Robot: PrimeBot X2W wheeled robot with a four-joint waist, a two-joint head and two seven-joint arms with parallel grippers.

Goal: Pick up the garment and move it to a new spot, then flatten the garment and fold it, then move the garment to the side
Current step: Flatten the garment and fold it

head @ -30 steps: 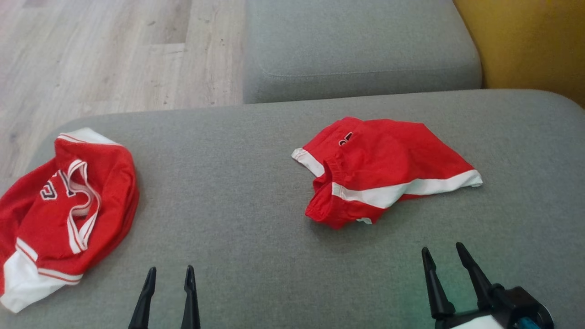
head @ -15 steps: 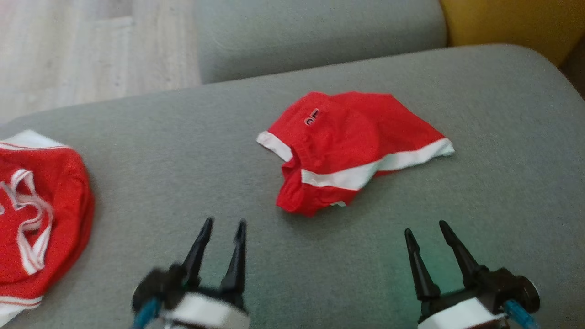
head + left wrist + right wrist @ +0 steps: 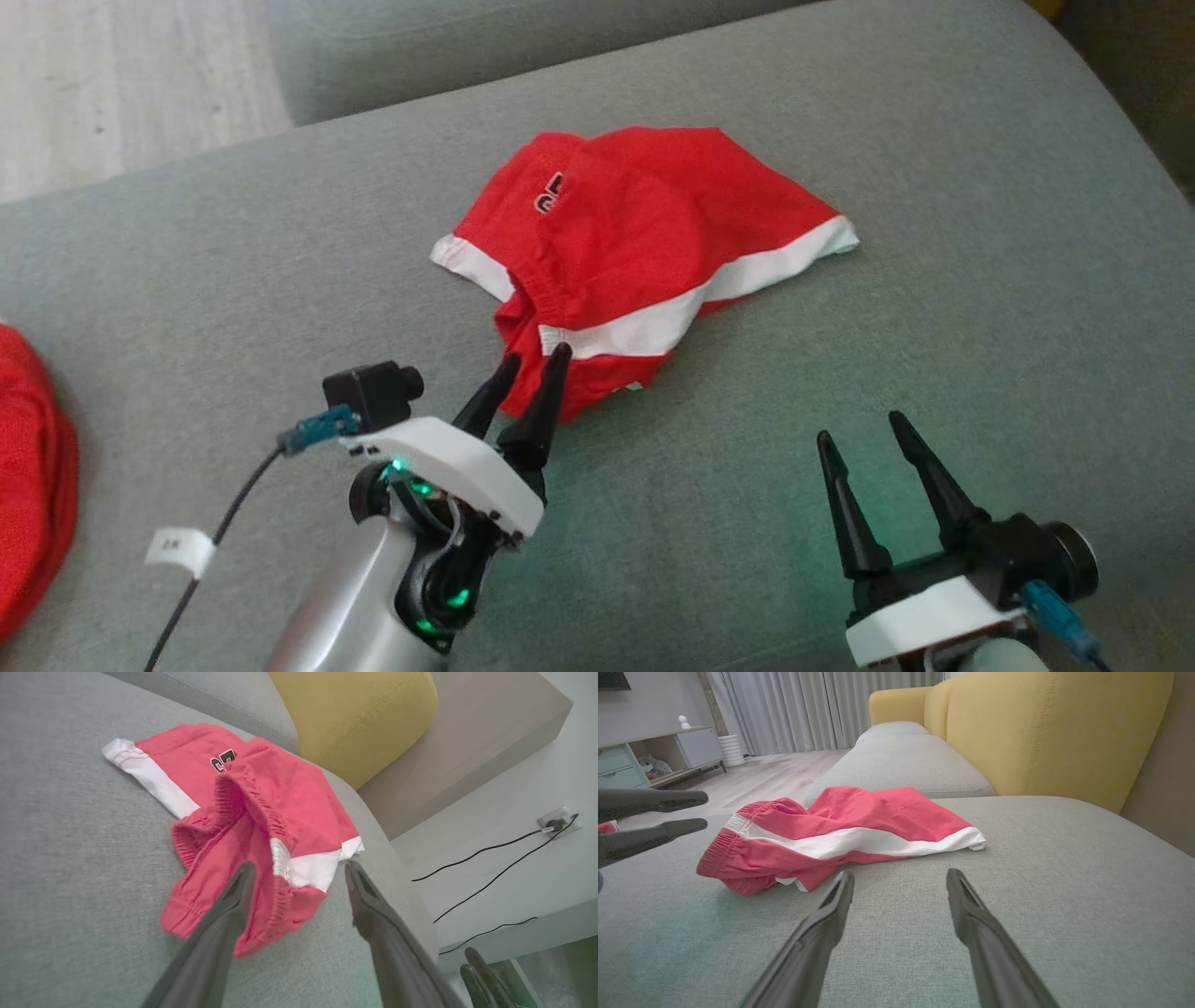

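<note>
Matt cloth garment (image 3: 644, 224), coarse-woven cushion (image 3: 971, 308)

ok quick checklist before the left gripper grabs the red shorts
1. Left gripper open, tips at the crumpled near edge of the red shorts: ok.
2. Tips touching the cloth: cannot tell.
3. Right gripper open and apart from the shorts: ok.
4. Nothing lying on the shorts: ok.
5. Shorts flat: not ok, bunched at the waistband.
6. Bare grey cushion between the shorts and the other red garment for a new spot: ok.
</note>
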